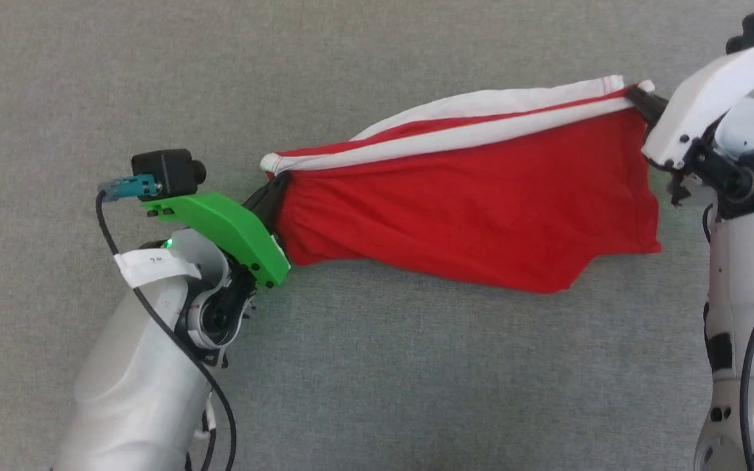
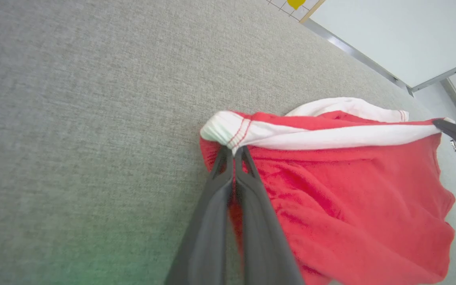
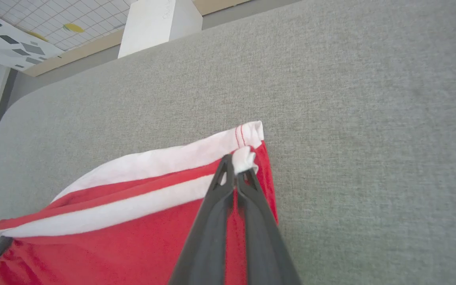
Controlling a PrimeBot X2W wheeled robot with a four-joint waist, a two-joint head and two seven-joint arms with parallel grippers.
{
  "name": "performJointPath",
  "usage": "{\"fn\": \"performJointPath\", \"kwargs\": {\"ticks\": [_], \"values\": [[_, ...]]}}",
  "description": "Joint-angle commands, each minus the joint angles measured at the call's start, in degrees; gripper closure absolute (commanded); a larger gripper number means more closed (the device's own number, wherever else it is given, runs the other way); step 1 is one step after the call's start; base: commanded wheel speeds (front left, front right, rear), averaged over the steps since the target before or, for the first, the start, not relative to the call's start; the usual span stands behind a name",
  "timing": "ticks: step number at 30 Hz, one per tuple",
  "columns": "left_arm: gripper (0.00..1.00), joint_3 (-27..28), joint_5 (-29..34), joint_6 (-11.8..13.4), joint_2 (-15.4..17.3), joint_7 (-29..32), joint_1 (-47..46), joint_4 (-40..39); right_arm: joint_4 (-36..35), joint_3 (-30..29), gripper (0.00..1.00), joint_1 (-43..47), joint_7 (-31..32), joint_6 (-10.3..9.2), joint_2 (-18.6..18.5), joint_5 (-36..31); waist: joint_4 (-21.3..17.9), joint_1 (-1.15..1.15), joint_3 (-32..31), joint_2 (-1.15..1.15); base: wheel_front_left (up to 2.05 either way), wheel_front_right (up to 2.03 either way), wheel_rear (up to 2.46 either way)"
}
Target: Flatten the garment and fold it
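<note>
**Surface** (image 1: 377,392): grey woven covering, flat, running past the garment on every side.

**Garment** (image 1: 468,216): red cloth with a white band (image 1: 482,127) along its far edge.
- Position: across the middle of the surface, strung between my two arms. The right corner sits farther away than the left.
- Lie: the red body sags toward the near side in soft wrinkles, and its near edge runs uneven to a point. I cannot tell whether that edge touches the surface.
- Handling, as I judge it: light, thin, limp and a little stretchy. It will not keep a shape by itself, it bunches where it is pinched, and it is likely to drag on the rough covering rather than slide.
- Where to hold: the two ends of the banded edge, where the doubled hem gives the firmest bite. Even tension between them should pull the band straight before the garment is laid down.

**Left jaws**: fully closed, pinching the left end of the white band, with cloth gathered just beyond the tips.

**Right jaws**: fully closed, pinching the right end of the band, with a small tuft of white hem showing at the tips.
</note>
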Motion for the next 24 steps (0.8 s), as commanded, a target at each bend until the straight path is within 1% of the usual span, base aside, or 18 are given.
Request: {"fn": "performJointPath", "kwargs": {"ticks": [1, 7, 9, 10, 11, 12, 13, 17, 20, 22, 24], "values": [[1.0, -0.08, 0.65, -0.45, -0.35, -0.53, -1.36, 0.52, 1.61, -0.45, 1.0, -1.79, -1.64, -0.09, -0.13, -0.89, 1.22, 0.0, 1.58, 0.0, 0.0, 0.0, 0.0], [1.0, -0.77, 0.67, -1.64, -1.42, -1.31, -2.79, 1.82, 9.42, -1.3, 1.0, -5.2, -5.78, -0.09, -0.12, -4.66, 1.67, 0.0, 2.49, 0.0, 0.0, 0.0, 0.0], [1.0, -0.88, 0.49, -2.13, -1.8, -1.65, -3.08, 2.09, 11.49, -1.16, 0.99, -6.09, -7.16, -0.09, -0.12, -4.99, 1.74, 0.0, 2.61, 0.0, 0.0, 0.0, 0.0], [1.0, -0.78, 0.29, -2.41, -2.0, -1.97, -3.17, 2.14, 12.4, -1.1, 0.47, -6.48, -7.86, -0.09, -0.12, -4.53, 1.73, 0.0, 2.58, 0.0, 0.0, 0.0, 0.0], [0.67, -0.43, -0.43, -2.73, -2.45, -2.22, -3.16, 2.25, 13.46, -0.98, 0.0, -6.92, -8.81, -0.09, -0.12, -4.13, 1.72, 0.0, 2.43, 0.0, 0.0, 0.0, 0.0], [0.02, -0.18, -1.0, -2.99, -2.75, -2.33, -3.14, 2.31, 14.1, -0.68, 0.0, -7.27, -9.67, -0.09, -0.12, -3.89, 1.7, 0.0, 2.22, 0.0, 0.0, 0.0, 0.0], [0.0, 0.09, -1.45, -3.39, -2.94, -2.65, -3.14, 2.27, 14.66, -0.36, 0.0, -7.67, -10.97, -0.09, -0.12, -3.55, 1.66, 0.0, 1.81, 0.0, 0.0, 0.0, 0.0], [0.0, 1.22, -2.16, -4.34, -2.98, -4.72, -2.71, 1.57, 15.0, -0.39, 0.0, -8.99, -17.06, -0.09, -0.12, -1.59, 1.37, 0.0, -0.51, 0.0, 0.0, 0.0, 0.0], [0.0, 2.04, -0.95, -4.39, -2.2, -7.78, -1.96, 0.21, 14.05, 0.26, 0.0, -8.76, -20.03, -0.09, -0.12, -1.36, 1.02, 0.0, -2.56, 0.0, 0.0, 0.0, 0.0], [0.0, 2.04, 2.37, -3.96, -0.65, -11.57, -1.09, -1.28, 12.66, 1.49, 0.0, -7.35, -20.73, -0.09, -0.26, -2.8, 0.72, 0.0, -4.15, 0.0, 0.0, 0.0, 0.0], [0.0, 1.24, 7.98, -2.67, 1.68, -16.41, 0.21, -2.9, 10.89, 3.89, 0.0, -5.01, -20.36, -0.09, -1.54, -5.36, 0.44, 0.0, -5.7, 0.0, 0.0, 0.0, 0.0]]}}
